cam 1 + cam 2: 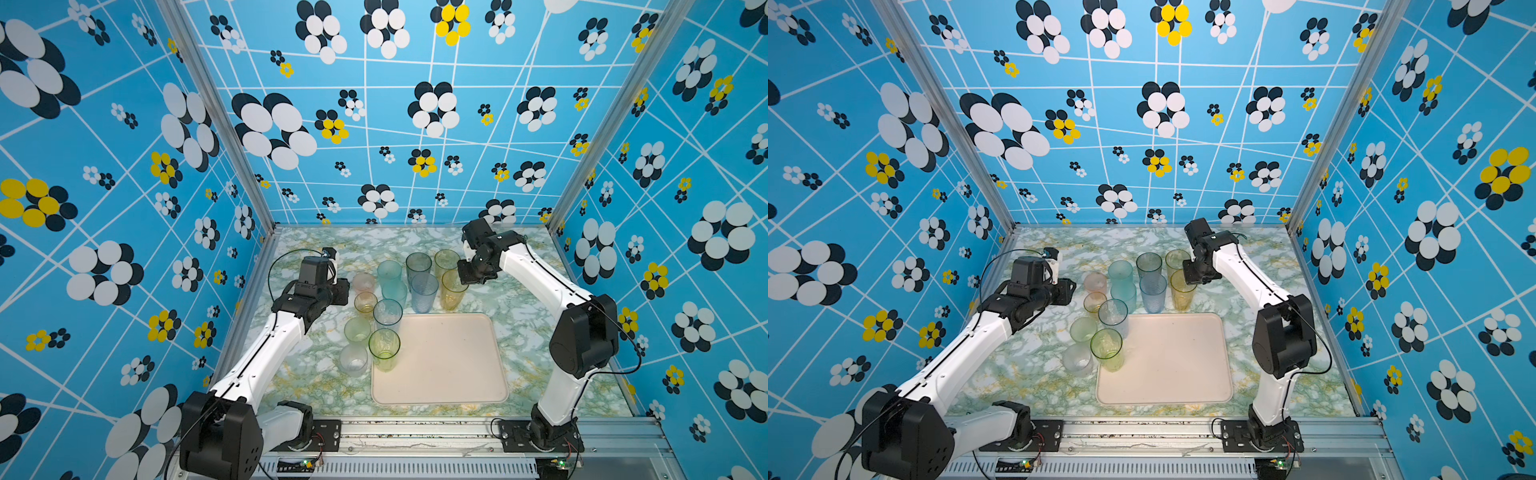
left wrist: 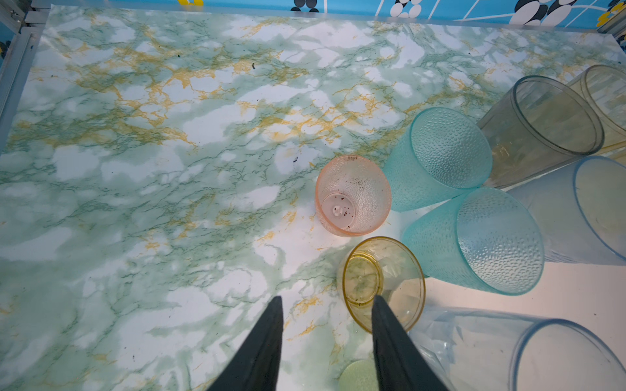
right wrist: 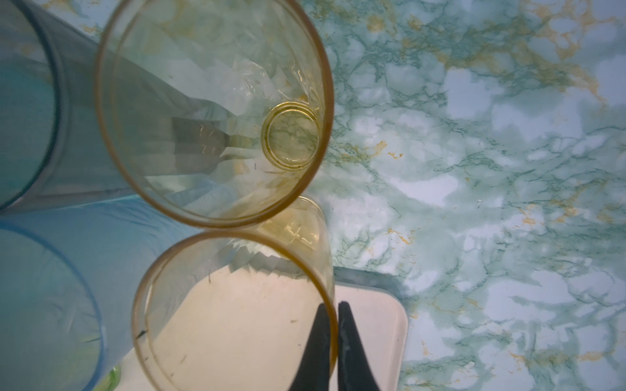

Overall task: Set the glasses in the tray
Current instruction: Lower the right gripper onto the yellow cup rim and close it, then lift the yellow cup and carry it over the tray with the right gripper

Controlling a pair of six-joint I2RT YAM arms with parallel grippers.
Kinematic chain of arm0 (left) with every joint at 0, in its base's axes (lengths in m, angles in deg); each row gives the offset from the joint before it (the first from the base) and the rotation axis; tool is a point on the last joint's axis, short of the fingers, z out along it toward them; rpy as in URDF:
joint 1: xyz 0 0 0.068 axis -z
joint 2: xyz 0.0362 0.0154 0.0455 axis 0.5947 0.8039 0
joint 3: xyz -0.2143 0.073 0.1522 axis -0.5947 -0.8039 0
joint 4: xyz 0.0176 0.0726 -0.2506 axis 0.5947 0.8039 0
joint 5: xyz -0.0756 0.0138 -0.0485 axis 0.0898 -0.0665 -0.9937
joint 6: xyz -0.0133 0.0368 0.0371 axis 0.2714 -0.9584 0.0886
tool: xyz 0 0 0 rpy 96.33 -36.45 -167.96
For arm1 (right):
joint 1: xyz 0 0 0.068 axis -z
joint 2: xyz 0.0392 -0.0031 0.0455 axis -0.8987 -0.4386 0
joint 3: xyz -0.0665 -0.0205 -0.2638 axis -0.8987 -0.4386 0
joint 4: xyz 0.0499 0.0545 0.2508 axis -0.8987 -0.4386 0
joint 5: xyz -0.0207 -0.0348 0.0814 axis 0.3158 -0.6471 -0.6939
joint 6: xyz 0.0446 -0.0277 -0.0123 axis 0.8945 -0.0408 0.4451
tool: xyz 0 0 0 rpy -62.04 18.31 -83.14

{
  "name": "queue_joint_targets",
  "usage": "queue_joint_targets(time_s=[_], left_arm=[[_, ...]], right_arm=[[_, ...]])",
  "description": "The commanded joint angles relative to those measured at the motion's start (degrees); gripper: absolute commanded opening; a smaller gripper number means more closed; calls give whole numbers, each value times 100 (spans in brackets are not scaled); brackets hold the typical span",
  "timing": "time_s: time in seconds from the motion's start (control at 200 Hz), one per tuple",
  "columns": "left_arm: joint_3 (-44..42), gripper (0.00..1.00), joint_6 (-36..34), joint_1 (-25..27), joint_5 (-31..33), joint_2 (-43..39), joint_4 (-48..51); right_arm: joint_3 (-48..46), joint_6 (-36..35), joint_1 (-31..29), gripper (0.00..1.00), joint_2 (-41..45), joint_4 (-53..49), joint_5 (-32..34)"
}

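The cream tray (image 1: 440, 361) lies near-centre, and the glasses (image 1: 389, 272) cluster along its left and far edges. They look like light, stiff, slick plastic, best pinched at the rim wall. The right gripper (image 3: 334, 306) is closed there on the amber tumbler (image 3: 305, 233). The left gripper (image 2: 327, 298) is half-open and empty.

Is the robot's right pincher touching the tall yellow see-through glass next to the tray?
Touching. The right wrist view shows the right gripper shut on the rim of the tall amber translucent tumbler, with one jaw inside the wall and one outside.
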Motion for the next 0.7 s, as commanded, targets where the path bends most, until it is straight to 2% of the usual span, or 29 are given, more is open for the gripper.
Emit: queue_joint_targets(time_s=[0.0, 0.1, 0.315, 0.695], left_arm=[[-22, 44, -73, -55, -64, 36, -93], [-22, 44, -65, -60, -65, 24, -84], [-18, 44, -47, -58, -104, 5, -64], [7, 44, 30, -45, -152, 5, -51]], right_arm=[[20, -102, 31, 4, 19, -247, -45], [-48, -140, 31, 0, 121, -285, 13], [-182, -166, 36, 0, 489, -345, 182], [-685, -328, 34, 0, 1659, -560, 372]])
